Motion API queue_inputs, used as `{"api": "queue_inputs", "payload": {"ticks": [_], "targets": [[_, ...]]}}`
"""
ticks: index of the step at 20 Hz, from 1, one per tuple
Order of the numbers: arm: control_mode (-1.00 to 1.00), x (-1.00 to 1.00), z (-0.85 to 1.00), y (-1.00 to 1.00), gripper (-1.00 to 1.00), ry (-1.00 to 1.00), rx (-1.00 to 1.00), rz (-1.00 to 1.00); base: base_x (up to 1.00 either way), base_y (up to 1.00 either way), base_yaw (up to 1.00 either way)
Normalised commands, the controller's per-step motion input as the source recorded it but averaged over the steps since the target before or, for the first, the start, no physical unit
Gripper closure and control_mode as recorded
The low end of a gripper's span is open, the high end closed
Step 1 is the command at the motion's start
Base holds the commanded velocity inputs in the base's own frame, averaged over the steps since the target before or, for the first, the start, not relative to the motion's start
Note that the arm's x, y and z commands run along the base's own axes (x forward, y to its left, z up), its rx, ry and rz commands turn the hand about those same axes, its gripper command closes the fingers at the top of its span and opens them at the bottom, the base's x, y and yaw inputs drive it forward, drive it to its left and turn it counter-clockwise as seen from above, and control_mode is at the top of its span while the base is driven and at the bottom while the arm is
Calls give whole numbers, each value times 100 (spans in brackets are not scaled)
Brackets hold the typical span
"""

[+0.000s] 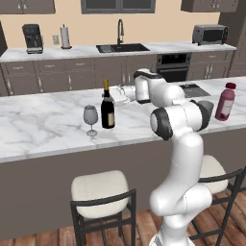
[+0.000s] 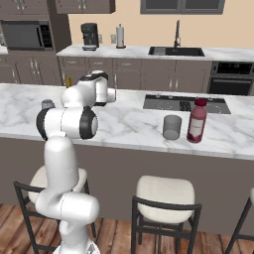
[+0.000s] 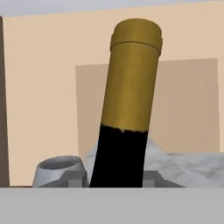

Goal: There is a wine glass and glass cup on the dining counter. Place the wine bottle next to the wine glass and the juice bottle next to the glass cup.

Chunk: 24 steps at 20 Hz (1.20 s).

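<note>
Jaws (image 1: pixel 115 96) clamped on the wine bottle (image 1: pixel 107 108), gripping it from the side at about shoulder height. In the hand view the neck rises between the finger tips, gold foil (image 3: pixel 131 78) uppermost, leaning slightly in that picture; the camera rolls with the hand, so the lean may not be real.

Left base view: bottle upright, long axis vertical, foil top pointing up, base on or just above the counter (image 1: pixel 43 125); contact cannot be told. It stands just beside the wine glass (image 1: pixel 90 117), nearer the counter's front edge than its far edge, towards the left half of the slab.

Juice bottle (image 1: pixel 225 102) upright near the counter's right end, red cap up, well apart from the jaws. Glass cup (image 2: pixel 172 127) just beside it in the right base view.

Judgement: wine bottle placement looks nearly done. Coming move turns on freeing the bottle without tipping it, withdrawing sideways, away from the glass.
</note>
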Motion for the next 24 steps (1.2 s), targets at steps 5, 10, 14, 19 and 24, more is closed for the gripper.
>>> {"api": "queue_inputs", "payload": {"ticks": [5, 10, 14, 19, 24], "targets": [[-100, -21, 0, 7, 100, 2, 0, -7, 0, 0, 0], [-100, -17, 0, 1, 100, 0, 0, -4, 0, 0, 0], [-100, -8, -3, 1, 100, 0, 0, -3, 0, 0, 0], [-100, 0, -15, 0, 100, -2, 0, -1, 0, 0, 0], [-100, -1, -17, 0, 100, -12, 0, 0, 0, 0, 0]]}}
